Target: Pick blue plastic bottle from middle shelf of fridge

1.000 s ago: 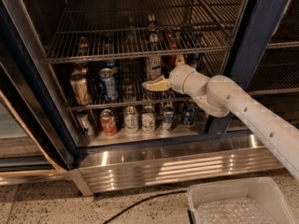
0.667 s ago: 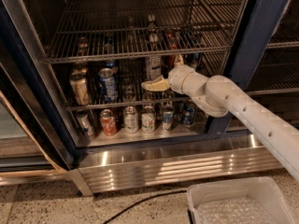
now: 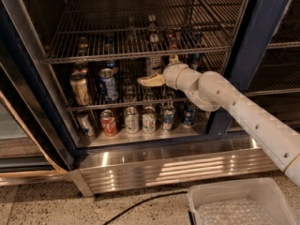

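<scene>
The fridge [image 3: 241,55] stands open with its dark blue frame to the right. The blue plastic bottle [image 3: 153,63] stands on the middle shelf [image 3: 93,106], its white cap showing through the upper rack and its whitish label just below that rack's front edge. My gripper [image 3: 149,80] is inside the fridge at middle-shelf height. It points left, directly in front of and slightly below the bottle's label. The white arm reaches in from the lower right. The bottle's lower body is hidden behind the gripper.
A blue-and-silver can [image 3: 108,85] and a gold can [image 3: 80,89] stand left of the gripper on the middle shelf. Several cans line the bottom floor, among them a red one [image 3: 108,122]. A white bin [image 3: 239,205] and a black cable [image 3: 140,203] lie on the floor.
My gripper has shifted very slightly left and up toward the bottle. Nothing else has moved.
</scene>
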